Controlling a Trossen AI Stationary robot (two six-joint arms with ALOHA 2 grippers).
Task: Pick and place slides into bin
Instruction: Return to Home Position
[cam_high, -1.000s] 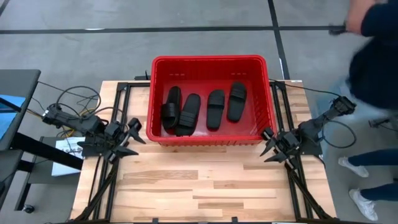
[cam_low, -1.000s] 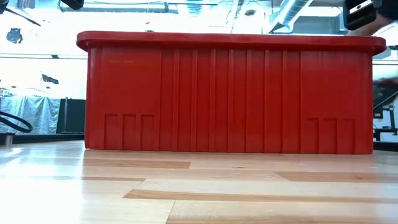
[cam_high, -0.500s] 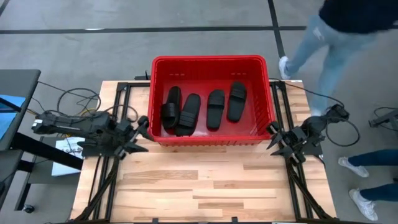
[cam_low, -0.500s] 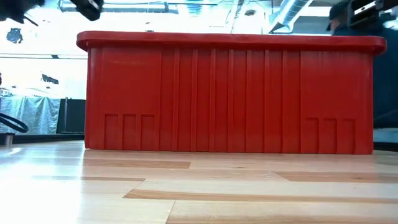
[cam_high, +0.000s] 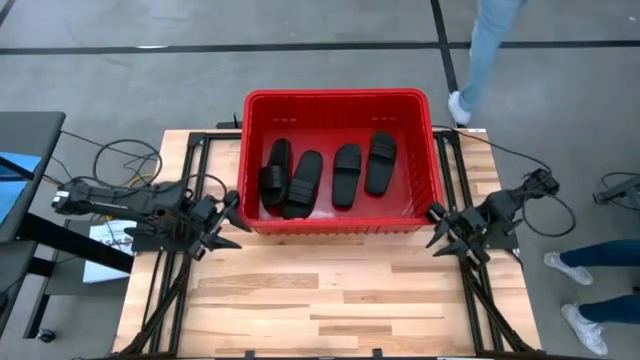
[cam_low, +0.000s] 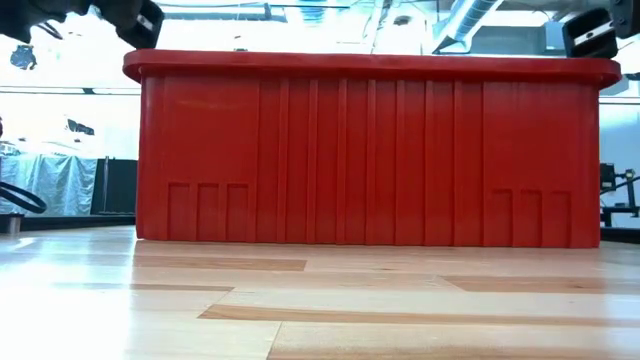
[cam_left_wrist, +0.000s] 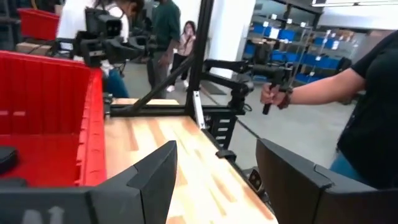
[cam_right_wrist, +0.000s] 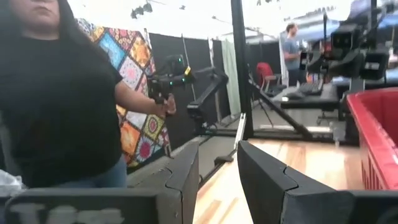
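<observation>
Several black slides lie flat on the floor of the red bin, side by side. The bin stands on the far half of the wooden table and fills the low view. My left gripper hovers open beside the bin's near left corner, pointing level toward the table's right; its wrist view shows nothing between the fingers. My right gripper hovers mostly shut beside the bin's near right corner, pointing toward the table's left, also with nothing between the fingers.
Black metal frames run along both side edges of the table. Cables lie at the left. A person's legs show beyond the far right corner, more legs at the right. Bare wood lies in front of the bin.
My left gripper has swung a little toward the bin's near left corner, its arm turning level with the table's near edge. My right gripper has drawn back slightly toward the table's right edge. A person beyond the far right corner has walked away.
</observation>
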